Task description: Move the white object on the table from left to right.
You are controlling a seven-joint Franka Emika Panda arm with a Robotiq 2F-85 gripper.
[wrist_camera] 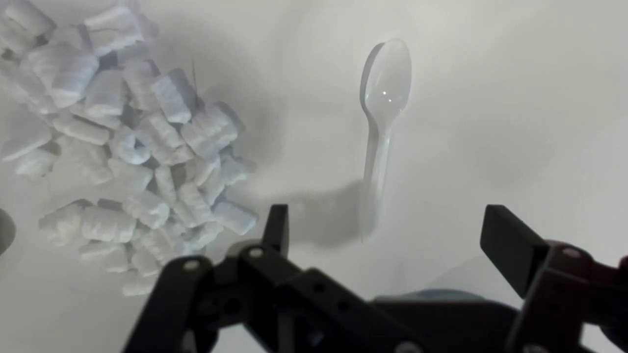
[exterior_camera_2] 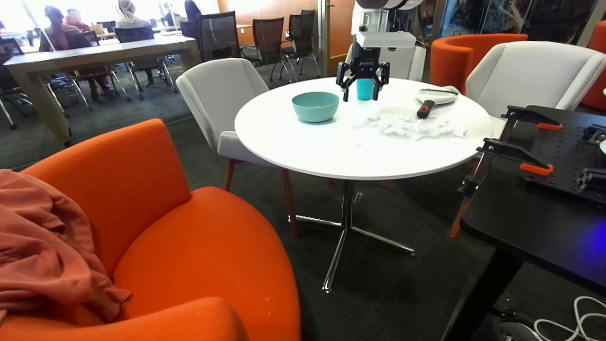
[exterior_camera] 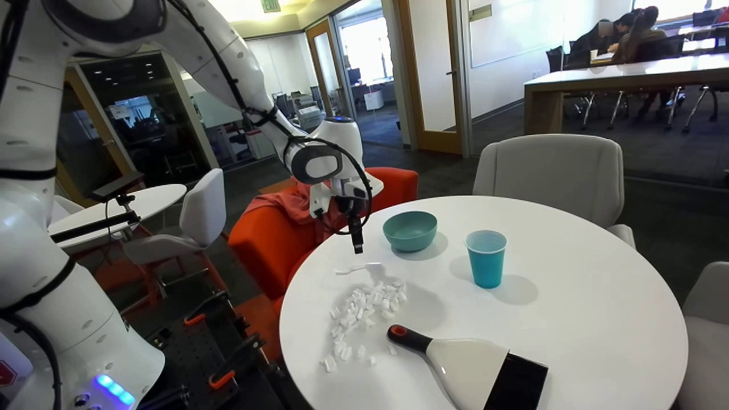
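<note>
A white spoon (wrist_camera: 386,120) lies on the table (exterior_camera: 586,319), near a heap of small white pieces (wrist_camera: 162,137) but apart from it. The end effector (wrist_camera: 386,221) hangs above the table by the spoon's handle, its fingers spread wide. Farther out stand a teal bowl (exterior_camera: 410,233) and an upright blue cup (exterior_camera: 487,265); a black-handled tool (exterior_camera: 467,364) lies with its handle near the heap.

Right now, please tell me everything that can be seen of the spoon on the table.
The spoon is white and glossy, seemingly plastic, with an oval head and a slim, straight handle. It lies flat on the round table, apart from the loose white pieces. Only the table touches it; the open claw hangs clear above.
</note>
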